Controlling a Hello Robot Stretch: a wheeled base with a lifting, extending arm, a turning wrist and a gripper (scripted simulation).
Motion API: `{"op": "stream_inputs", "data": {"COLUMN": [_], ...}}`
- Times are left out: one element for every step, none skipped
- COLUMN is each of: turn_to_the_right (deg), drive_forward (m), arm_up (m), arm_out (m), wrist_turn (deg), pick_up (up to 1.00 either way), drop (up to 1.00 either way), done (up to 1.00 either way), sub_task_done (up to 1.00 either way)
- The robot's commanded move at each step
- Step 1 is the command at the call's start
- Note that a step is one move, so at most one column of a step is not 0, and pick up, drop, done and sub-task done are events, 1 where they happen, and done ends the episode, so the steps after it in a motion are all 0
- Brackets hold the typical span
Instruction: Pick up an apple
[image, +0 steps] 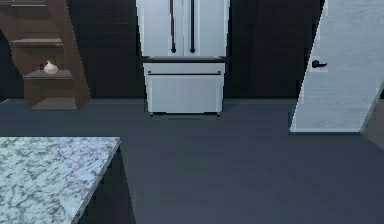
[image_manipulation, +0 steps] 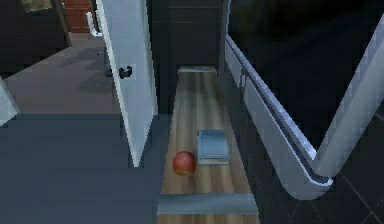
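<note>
A small round red-orange thing (image_manipulation: 183, 163), apple-like in shape and colour, lies on a long wooden counter (image_manipulation: 200, 110) in the arm side view, near the counter's near end. Right beside it sits a pale blue-grey square block (image_manipulation: 213, 147).
A white fridge (image: 183, 55) stands straight ahead across dark floor. A brown shelf (image: 45, 55) at the forward view's left carries a small pale object (image: 50, 67). A marble countertop (image: 50, 175) fills the near left. A white door (image: 340, 70) stands ajar on the right, also the door (image_manipulation: 130, 70). A curved pale frame (image_manipulation: 290, 140) borders the counter.
</note>
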Motion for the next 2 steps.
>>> {"op": "stream_inputs", "data": {"turn_to_the_right": [0.0,0.0], "drive_forward": [0.0,0.0], "arm_up": [0.5,0.34], "arm_out": [0.0,0.0], "wrist_turn": [0.0,0.0], "pick_up": [0.0,0.0], "drop": [0.0,0.0], "done": [0.0,0.0], "sub_task_done": [0.0,0.0]}}
